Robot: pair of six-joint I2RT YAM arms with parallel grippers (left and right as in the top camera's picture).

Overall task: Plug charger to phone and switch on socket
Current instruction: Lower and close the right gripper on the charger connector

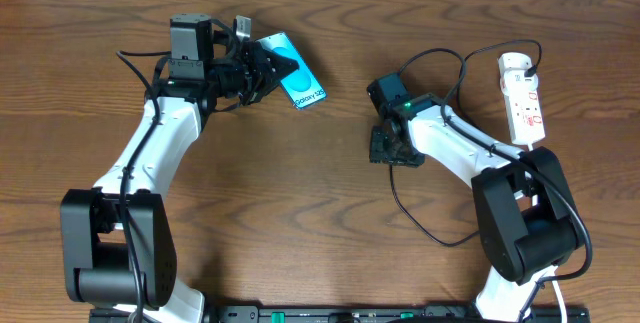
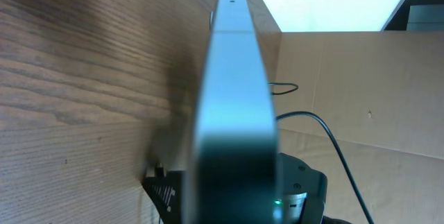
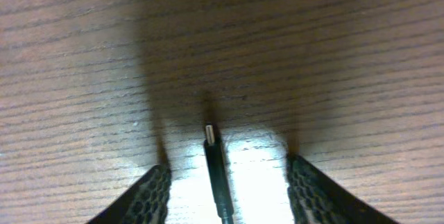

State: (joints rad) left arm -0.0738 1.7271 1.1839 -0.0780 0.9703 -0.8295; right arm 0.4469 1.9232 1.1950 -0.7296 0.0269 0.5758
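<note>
The phone point(image 1: 296, 83), its cyan screen lit, is tilted up off the table at the back left, and my left gripper point(image 1: 262, 71) is shut on it. In the left wrist view the phone point(image 2: 232, 106) is seen edge-on and fills the middle. The charger is a thin black cable point(image 1: 432, 53) looping across the right side. Its plug tip point(image 3: 210, 135) lies on the wood between the fingers point(image 3: 149, 196) of my right gripper point(image 1: 392, 149), which stands open with a gap on each side. The socket point(image 1: 523, 98), a white power strip, lies at the far right.
The right arm, with a green light point(image 2: 277, 202), shows behind the phone. A cardboard wall point(image 2: 361, 92) stands past the table's far edge. Cable loops point(image 1: 404, 206) trail on the wood near the right arm's base.
</note>
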